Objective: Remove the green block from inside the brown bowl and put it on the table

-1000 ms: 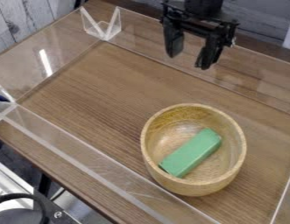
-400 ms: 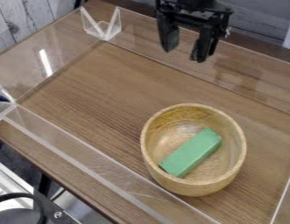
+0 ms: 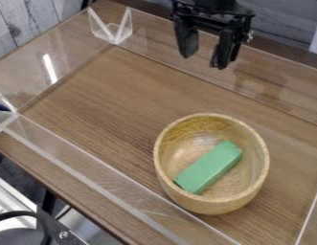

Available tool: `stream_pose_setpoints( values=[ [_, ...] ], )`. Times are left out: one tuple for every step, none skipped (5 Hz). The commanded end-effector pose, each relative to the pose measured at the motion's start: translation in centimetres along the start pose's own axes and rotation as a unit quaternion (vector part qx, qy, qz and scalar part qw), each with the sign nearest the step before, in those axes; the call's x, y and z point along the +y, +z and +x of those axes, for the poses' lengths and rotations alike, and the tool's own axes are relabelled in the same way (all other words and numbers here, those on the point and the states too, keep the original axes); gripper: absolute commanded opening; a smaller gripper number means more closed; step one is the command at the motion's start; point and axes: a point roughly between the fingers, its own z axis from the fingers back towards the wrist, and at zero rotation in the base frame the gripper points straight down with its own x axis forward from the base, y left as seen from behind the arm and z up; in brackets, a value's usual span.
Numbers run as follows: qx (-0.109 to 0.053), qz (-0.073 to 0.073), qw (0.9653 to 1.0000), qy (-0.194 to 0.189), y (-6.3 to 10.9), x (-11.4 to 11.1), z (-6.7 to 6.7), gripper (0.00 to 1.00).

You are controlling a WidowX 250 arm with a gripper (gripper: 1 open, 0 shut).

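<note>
Toward the lower right of my view sits the brown bowl (image 3: 212,163), a pale wooden thing with a thick rim, resting on the table (image 3: 109,105). Inside it lies the green block (image 3: 208,167), flat on the bowl's floor and set on a diagonal, one end toward the upper right of the bowl and the other toward the lower left (it takes up about half the bowl's width). Nothing touches the block.

Up near the top edge I have the gripper (image 3: 204,50), black, pointing down with its two fingers spread wide and nothing between them. It hangs above the far side of the table, well apart from the bowl and straight above it in my view.

Clear acrylic walls (image 3: 71,158) run along the table's edges, and a small clear bracket (image 3: 112,26) stands at the far corner.
</note>
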Motion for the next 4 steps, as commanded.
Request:
stream_pose_setpoints(
  values=[
    [-0.041, -0.003, 0.9992, -0.007, 1.83, -0.06, 0.42, 1.00],
    [-0.045, -0.004, 0.9990, -0.004, 2.05, 0.01, 0.11, 1.00],
    [-0.051, -0.006, 0.9987, -0.004, 2.37, 0.14, 0.18, 1.00],
    [-0.057, -0.006, 0.9984, -0.004, 2.68, 0.27, 0.17, 1.00]
  ],
)
